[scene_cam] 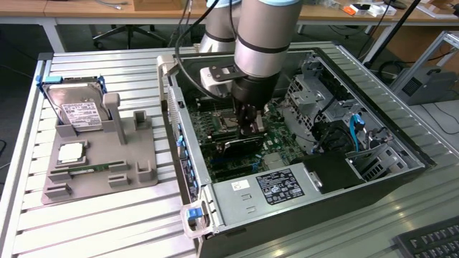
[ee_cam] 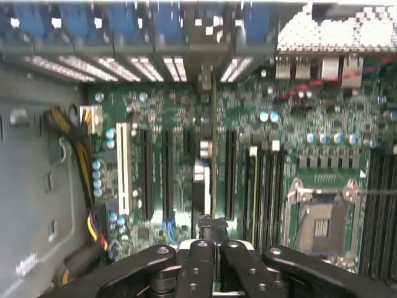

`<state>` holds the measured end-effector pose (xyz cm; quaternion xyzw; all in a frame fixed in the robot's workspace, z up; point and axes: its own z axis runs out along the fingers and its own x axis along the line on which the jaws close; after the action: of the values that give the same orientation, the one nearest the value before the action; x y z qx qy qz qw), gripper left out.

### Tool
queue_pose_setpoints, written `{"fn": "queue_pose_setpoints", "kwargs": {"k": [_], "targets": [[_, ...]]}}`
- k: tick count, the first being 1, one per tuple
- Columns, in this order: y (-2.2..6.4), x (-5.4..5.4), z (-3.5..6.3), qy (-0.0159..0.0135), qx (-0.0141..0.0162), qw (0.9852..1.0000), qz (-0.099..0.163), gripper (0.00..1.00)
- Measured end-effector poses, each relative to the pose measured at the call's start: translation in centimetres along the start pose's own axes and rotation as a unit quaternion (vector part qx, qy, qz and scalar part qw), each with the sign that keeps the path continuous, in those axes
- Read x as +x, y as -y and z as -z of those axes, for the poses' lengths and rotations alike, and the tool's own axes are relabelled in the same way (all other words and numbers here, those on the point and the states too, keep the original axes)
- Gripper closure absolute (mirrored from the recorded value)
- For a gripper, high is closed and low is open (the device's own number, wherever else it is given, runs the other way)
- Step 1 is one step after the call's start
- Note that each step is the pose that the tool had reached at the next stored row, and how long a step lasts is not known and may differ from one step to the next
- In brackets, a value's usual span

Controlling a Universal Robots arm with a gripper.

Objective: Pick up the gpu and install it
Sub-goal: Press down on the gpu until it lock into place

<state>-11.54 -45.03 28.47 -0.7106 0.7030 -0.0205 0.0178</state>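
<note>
Hard to tell where the gpu (scene_cam: 240,144) ends, half hidden behind the gripper (scene_cam: 250,128) inside the computer case (scene_cam: 401,161). Seen edge-on as a thin strip (ee_cam: 208,155) in the wrist view, faces hidden. Cut off at the picture's edge: keyboard (scene_cam: 430,243), gripper's black links (ee_cam: 205,267). Too blurry to read: label on the power supply (scene_cam: 276,186), small parts on the motherboard (ee_cam: 322,155).

Even daylight outside, case interior (scene_cam: 287,134) shadowed; wrist view soft, blocky at one edge
</note>
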Motion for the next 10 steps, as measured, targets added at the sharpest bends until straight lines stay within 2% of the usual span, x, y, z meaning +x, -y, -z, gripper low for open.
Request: {"fn": "queue_pose_setpoints", "kwargs": {"k": [1, 2, 10], "targets": [[-0.72, 0.0, -0.05, 0.0000, 0.0001, 1.0000, 0.000, 0.89], [-1.07, -0.1, -0.09, 0.0000, 0.0002, 1.0000, 0.000, 0.89], [-1.88, -0.4, -0.47, 0.0000, 0.0001, 1.0000, 0.000, 0.89]]}}
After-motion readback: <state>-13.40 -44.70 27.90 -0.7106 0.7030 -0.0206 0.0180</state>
